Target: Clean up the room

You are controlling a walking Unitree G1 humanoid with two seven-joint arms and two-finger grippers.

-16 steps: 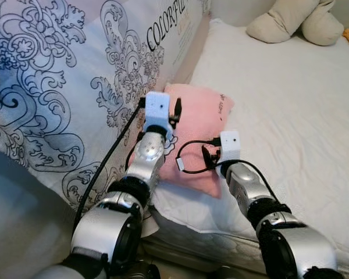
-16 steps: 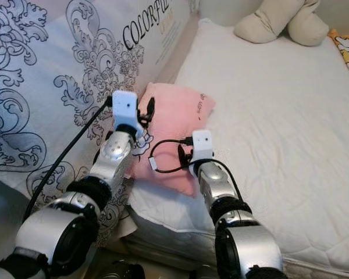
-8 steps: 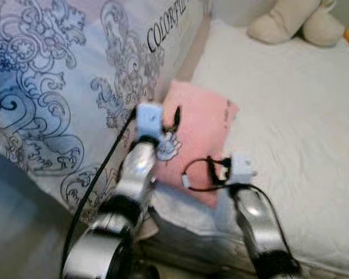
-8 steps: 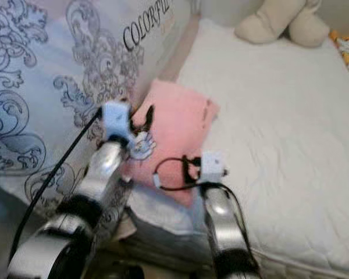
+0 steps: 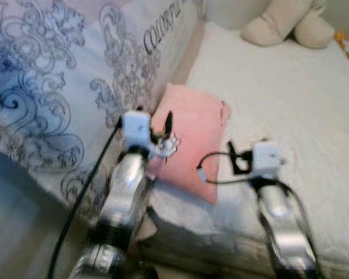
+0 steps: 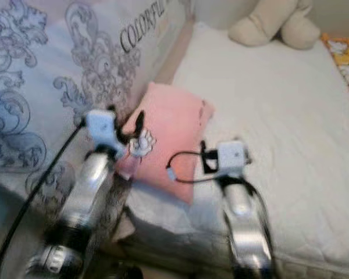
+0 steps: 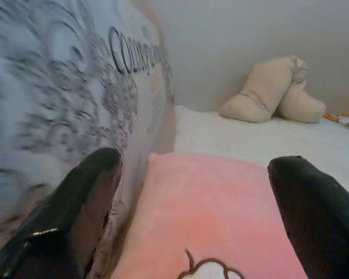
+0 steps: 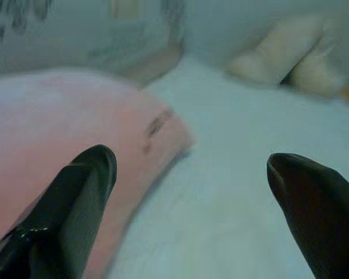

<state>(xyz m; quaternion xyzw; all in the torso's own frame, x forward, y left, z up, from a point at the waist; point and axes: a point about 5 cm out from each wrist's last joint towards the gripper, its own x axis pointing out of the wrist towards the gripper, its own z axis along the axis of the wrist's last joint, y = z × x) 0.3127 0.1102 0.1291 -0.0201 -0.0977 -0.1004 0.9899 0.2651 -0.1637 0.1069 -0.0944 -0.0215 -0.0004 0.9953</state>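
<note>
A pink pillow (image 5: 193, 138) with a small white cartoon print lies on the white mattress (image 5: 296, 99), against a big patterned bedding bundle (image 5: 58, 87). My left gripper (image 5: 158, 118) hovers open over the pillow's near left corner, and the pillow (image 7: 221, 203) lies under its spread fingers (image 7: 90, 192). Just right of the pillow's near edge, my right gripper (image 5: 235, 157) is open above the mattress. Between its fingers (image 8: 75, 192), the pillow (image 8: 58, 116) sits to one side and bare sheet to the other.
A beige plush toy (image 5: 285, 26) rests at the far end of the bed. An orange patterned cloth (image 6: 344, 58) shows at the far right edge. The bedding bundle stands tall along the bed's left side. Black cables run along both arms.
The picture is blurred and slightly shifted. My right arm has moved right, off the pillow's edge. My left arm has drawn back and to the left. Both grippers hold nothing.
</note>
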